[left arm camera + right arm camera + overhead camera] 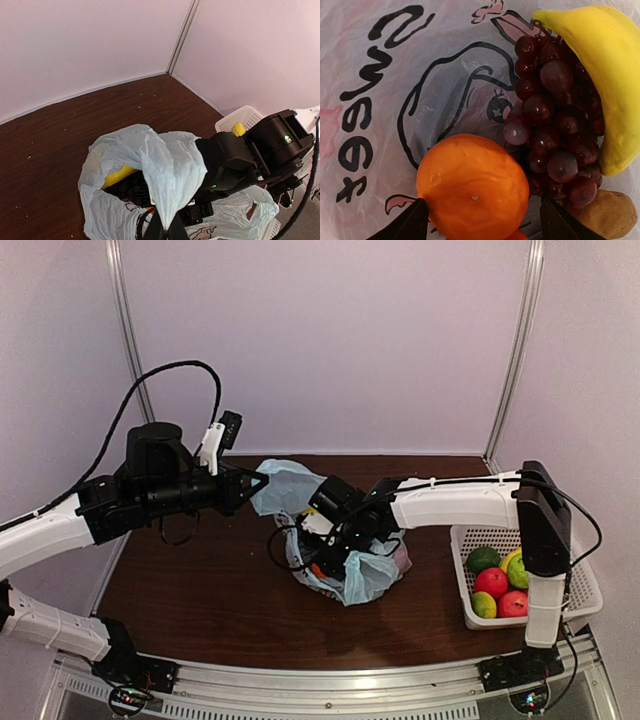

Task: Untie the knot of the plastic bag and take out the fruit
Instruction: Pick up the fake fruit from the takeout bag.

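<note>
Top external view: my left gripper (pixel 256 483) is pinched tight on a thin, crinkled blue ear of the plastic bag (pixel 375 575), which sits mid-table (pixel 200 580) with bare wood to its left. My right gripper (pixel 480 220) stands wide inside the bag, straddling a smooth round orange (pixel 470 185), beside glossy grapes (pixel 555 125) and a curved banana (pixel 590 60).

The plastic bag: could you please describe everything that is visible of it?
The plastic bag is thin, translucent, light blue film, crumpled, printed with black cartoon outlines and the word "Sweet". It sits on the brown table, mouth open upward. The left hand is shut on one ear, held up to the left. The open right hand reaches inside, fingers either side of an orange. Also inside lie purple grapes, a banana and a brown fruit.
</note>
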You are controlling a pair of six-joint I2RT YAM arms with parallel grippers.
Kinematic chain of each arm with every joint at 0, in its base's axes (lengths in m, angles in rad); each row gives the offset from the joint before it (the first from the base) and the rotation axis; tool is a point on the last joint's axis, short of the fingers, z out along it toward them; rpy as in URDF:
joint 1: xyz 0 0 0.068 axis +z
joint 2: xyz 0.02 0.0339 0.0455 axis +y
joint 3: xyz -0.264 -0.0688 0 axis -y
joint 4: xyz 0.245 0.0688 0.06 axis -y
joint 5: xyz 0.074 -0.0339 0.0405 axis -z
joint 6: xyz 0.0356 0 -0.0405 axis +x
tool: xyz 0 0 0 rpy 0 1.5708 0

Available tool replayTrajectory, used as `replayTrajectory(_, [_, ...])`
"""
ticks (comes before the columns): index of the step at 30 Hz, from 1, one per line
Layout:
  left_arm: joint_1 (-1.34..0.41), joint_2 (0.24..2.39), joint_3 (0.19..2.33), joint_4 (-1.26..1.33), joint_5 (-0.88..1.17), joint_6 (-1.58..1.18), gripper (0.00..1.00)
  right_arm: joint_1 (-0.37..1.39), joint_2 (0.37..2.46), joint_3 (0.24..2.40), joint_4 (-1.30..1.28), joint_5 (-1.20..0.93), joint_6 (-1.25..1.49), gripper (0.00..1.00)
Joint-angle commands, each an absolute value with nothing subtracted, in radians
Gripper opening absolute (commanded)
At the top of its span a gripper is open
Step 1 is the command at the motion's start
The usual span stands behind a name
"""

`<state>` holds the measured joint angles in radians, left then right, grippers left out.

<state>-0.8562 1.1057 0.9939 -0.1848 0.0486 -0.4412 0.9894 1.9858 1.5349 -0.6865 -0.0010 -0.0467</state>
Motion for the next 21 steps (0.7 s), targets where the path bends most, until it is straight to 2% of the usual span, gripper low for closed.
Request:
replayTrajectory(1, [-0.850,1.097,0.986,-0.166,0.047,-0.457,0.00,0.959,2.017,1.558,-0.698,0.005,-0.055,0.79])
replayTrajectory(10, [-0.850,1.111,0.997,-0.171,0.046,-0.456,0.00,0.948,2.084,1.581,-0.663,0.019,-0.065,0.85])
replayTrajectory(21, [-0.850,1.126,0.999,-0.172,0.058,-0.463,0.00,0.942,2.115,1.587,-0.570,0.013,-0.022,0.85])
